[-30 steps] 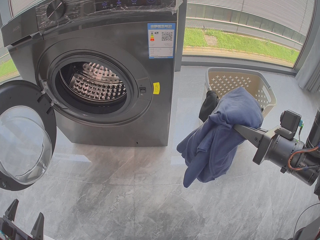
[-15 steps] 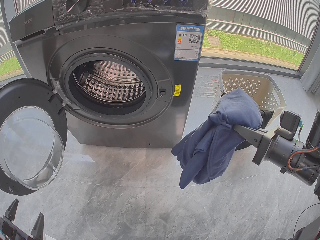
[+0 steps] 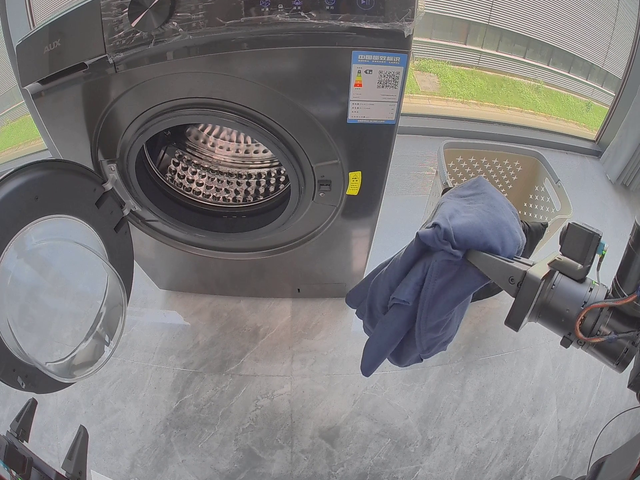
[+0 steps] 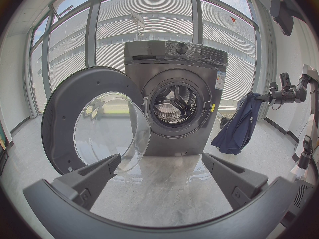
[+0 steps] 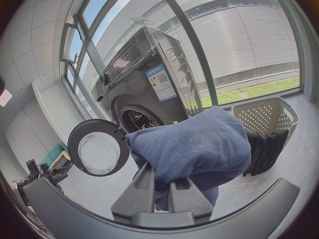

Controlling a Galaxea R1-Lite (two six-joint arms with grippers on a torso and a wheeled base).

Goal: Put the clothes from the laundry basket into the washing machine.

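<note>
My right gripper (image 3: 475,257) is shut on a blue garment (image 3: 433,275) that hangs in the air in front of the beige laundry basket (image 3: 507,168), to the right of the washing machine (image 3: 220,128). The same blue garment (image 5: 192,146) drapes over the shut right gripper (image 5: 162,183) in the right wrist view. A black garment (image 5: 264,151) hangs over the basket's rim (image 5: 265,102). The machine's drum (image 3: 213,168) is exposed, with its round door (image 3: 57,281) swung wide to the left. My left gripper (image 4: 159,165) stands open well above the floor, facing the machine (image 4: 176,97).
Grey marble floor (image 3: 267,395) spreads between me and the machine. A window wall (image 3: 520,48) stands behind the basket. The open door takes up room at the left.
The camera shifted between the oldest frame and now, bringing the machine closer and more central. The right gripper keeps hold of the blue garment, whose hanging end swings slightly.
</note>
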